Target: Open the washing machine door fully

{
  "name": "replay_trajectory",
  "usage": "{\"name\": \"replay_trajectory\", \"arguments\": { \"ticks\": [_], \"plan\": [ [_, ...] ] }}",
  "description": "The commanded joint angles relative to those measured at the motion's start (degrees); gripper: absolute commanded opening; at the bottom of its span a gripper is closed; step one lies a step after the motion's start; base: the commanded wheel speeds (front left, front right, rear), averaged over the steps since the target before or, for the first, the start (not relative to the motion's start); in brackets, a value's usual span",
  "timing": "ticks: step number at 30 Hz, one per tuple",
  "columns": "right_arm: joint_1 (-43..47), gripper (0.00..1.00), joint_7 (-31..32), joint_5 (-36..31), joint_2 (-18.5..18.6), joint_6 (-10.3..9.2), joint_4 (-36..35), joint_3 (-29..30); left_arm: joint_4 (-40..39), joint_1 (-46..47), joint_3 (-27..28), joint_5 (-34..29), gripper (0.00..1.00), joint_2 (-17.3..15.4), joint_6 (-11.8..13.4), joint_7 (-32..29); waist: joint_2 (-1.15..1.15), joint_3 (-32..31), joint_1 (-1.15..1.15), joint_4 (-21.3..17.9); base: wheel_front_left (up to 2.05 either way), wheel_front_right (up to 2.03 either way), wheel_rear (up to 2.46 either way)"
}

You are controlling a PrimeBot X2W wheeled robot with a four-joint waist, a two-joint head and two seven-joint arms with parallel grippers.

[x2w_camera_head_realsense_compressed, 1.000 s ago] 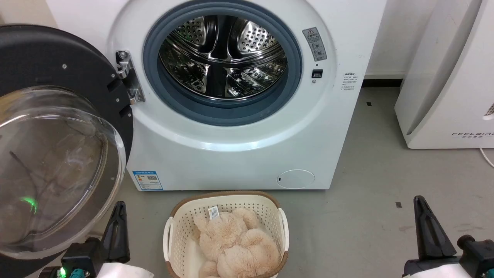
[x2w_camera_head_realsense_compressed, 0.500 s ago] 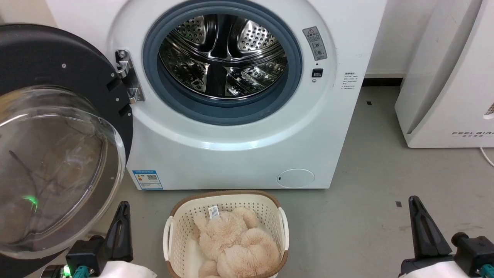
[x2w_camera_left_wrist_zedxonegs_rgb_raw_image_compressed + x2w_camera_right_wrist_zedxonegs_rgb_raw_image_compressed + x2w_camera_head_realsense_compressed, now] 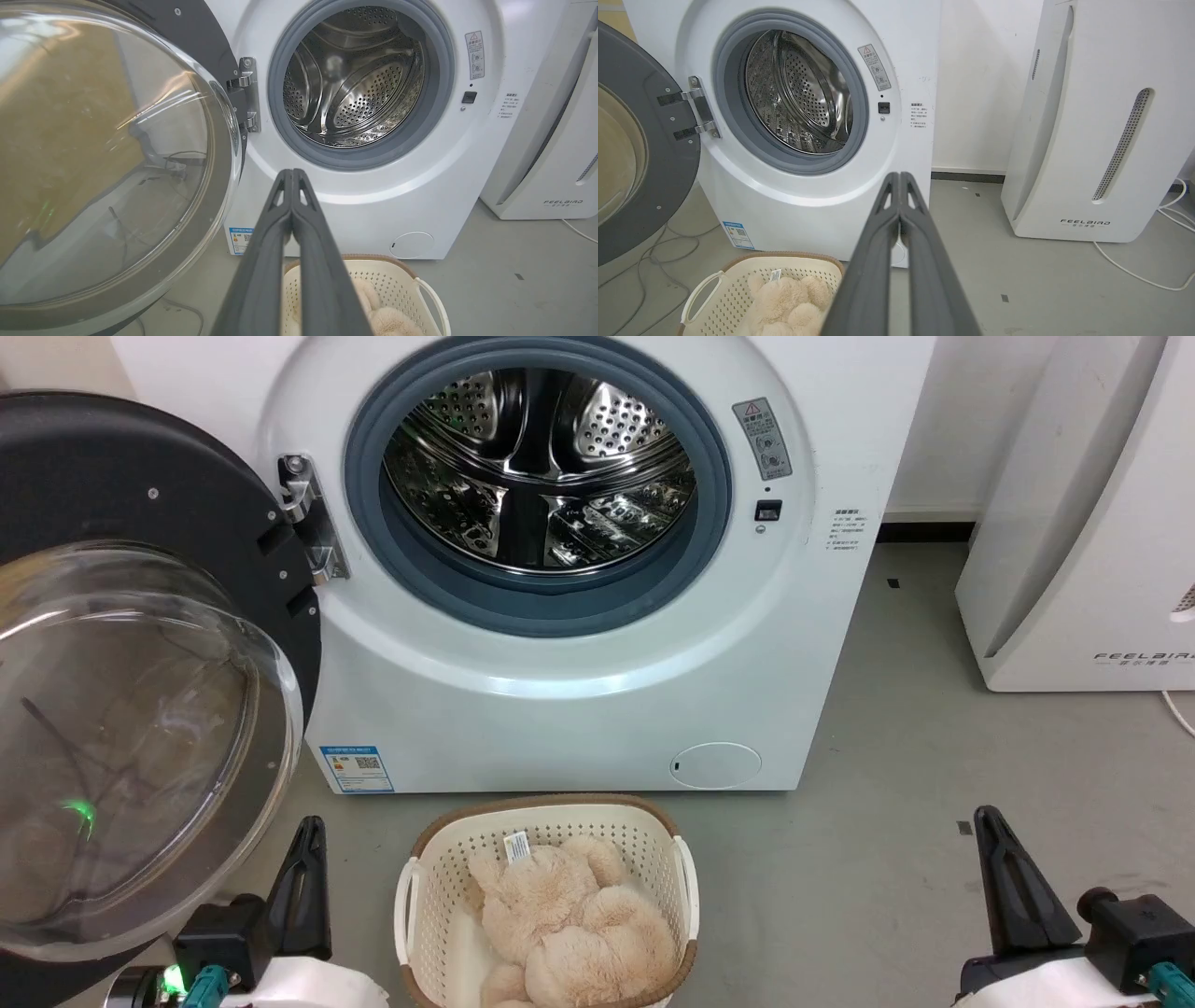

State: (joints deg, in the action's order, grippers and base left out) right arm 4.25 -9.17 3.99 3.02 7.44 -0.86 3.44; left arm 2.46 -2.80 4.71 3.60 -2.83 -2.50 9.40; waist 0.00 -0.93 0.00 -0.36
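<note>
In the head view, the large round black washing machine door (image 3: 140,495), with its clear bulging glass bowl, stands swung wide to the robot's left on its steel hinge (image 3: 313,527). Its matte inner face is toward the camera, well clear of the perforated steel drum (image 3: 541,476) of the white boxy front-loading washing machine (image 3: 579,709). The left gripper (image 3: 308,868) sits low, just beside the bowl's lower rim. The right gripper (image 3: 1004,873) sits low on the other side, over bare floor. Each shows edge-on here, so how far it is open is hard to judge from this angle. A cream perforated plastic basket (image 3: 551,805) holding a beige plush toy (image 3: 569,915) stands just before the machine.

The left wrist view settles it for that arm. The two dark fingers (image 3: 266,261) lie pressed together, holding nothing, and point at the machine's front between door and drum.

The right wrist view shows the same: fingers (image 3: 873,261) closed together and empty. A tall white plastic appliance (image 3: 1087,140) stands off to the side.

The door looks fully open. The risk lies with the left arm: so near the bowl, a careless sideways move could nudge the door and swing it back toward the drum.
</note>
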Motion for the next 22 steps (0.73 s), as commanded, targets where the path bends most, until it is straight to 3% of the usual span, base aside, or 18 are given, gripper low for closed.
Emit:
{"name": "replay_trajectory", "arguments": {
  "ticks": [1,22],
  "plan": [
    [-0.8,0.0,0.2,-0.6,-0.1,0.02,0.1,-0.2,-0.3,0.8,-0.1,-0.5,0.0,0.0,0.4,-0.3,0.0,0.0,0.0,0.0,0.0,0.0,0.0],
    [-1.8,0.0,2.7,-1.5,-0.1,0.03,0.3,-1.1,-0.9,1.3,-1.4,-1.3,0.0,0.0,0.9,-2.8,0.0,0.3,0.0,0.1,0.0,0.0,0.0]
  ]
}}
